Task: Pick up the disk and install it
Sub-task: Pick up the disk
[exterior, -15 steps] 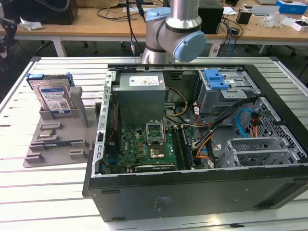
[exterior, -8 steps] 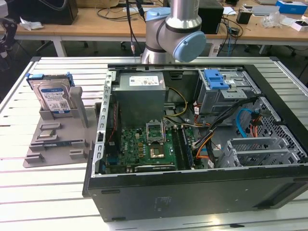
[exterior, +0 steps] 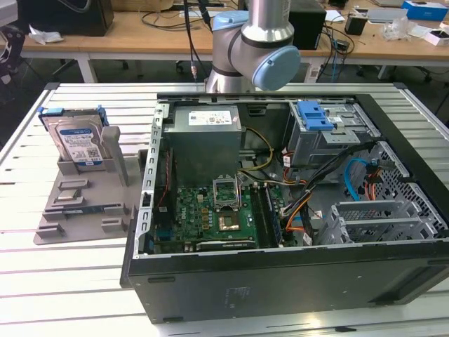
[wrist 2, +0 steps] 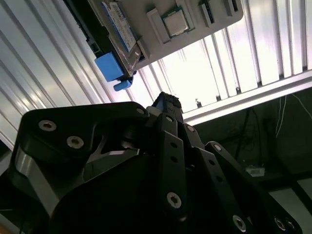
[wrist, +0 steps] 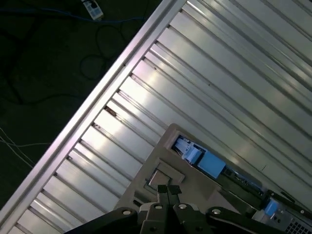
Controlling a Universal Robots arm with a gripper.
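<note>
Reaching for the disk looks like the step in hand, and by the look of things nothing of the task is done yet. The slatted metal table carries the open computer case on the exterior view's right and a grey holder on the exterior view's left. The disk stands upright on edge in a slot of that holder, label showing, blue rails on its sides, well apart from the case. In the first wrist view the gripper hangs high and off to the side of the holder, well away from the disk, its fingers drawn together with nothing between them.

To do this well, I judge the fingers need to spread wider than the disk's thin body before they descend. They should come down square over its top edge and close on the flat metal faces, not the plastic rails, which could flex or slip. A lift straight along the slot should keep the disk from jamming against the holder's walls.
</note>
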